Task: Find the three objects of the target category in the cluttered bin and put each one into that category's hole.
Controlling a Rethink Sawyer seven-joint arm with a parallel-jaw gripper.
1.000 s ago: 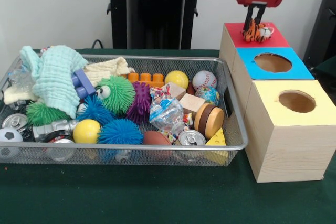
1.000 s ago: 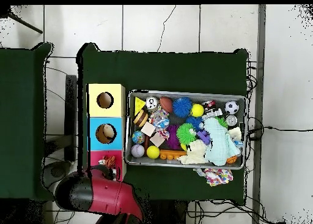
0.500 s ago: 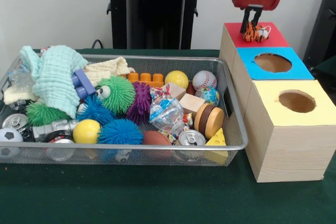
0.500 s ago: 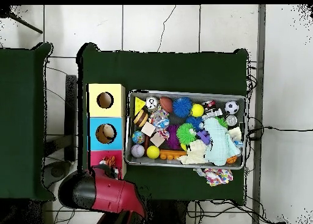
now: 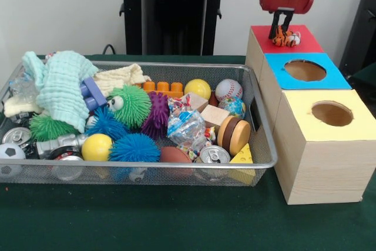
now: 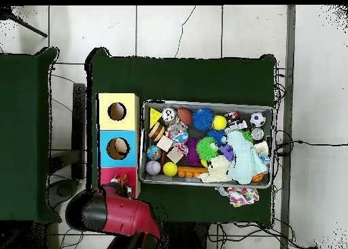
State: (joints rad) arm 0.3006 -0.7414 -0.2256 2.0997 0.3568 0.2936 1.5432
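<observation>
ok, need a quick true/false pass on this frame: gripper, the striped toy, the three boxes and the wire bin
1. The gripper is over the red-topped wooden box. True.
2. The orange and black striped plush tiger toy lies in the wire mesh bin. False: it is at the gripper, on or just above the red top.
3. The blue-topped wooden box sits between the red-topped box and the yellow-topped wooden box. True.
4. The white baseball rests on the blue-topped box. False: it is inside the bin, by the yellow ball.
5. The hole in the yellow-topped box is plugged. False: it shows as an open round hole.
</observation>
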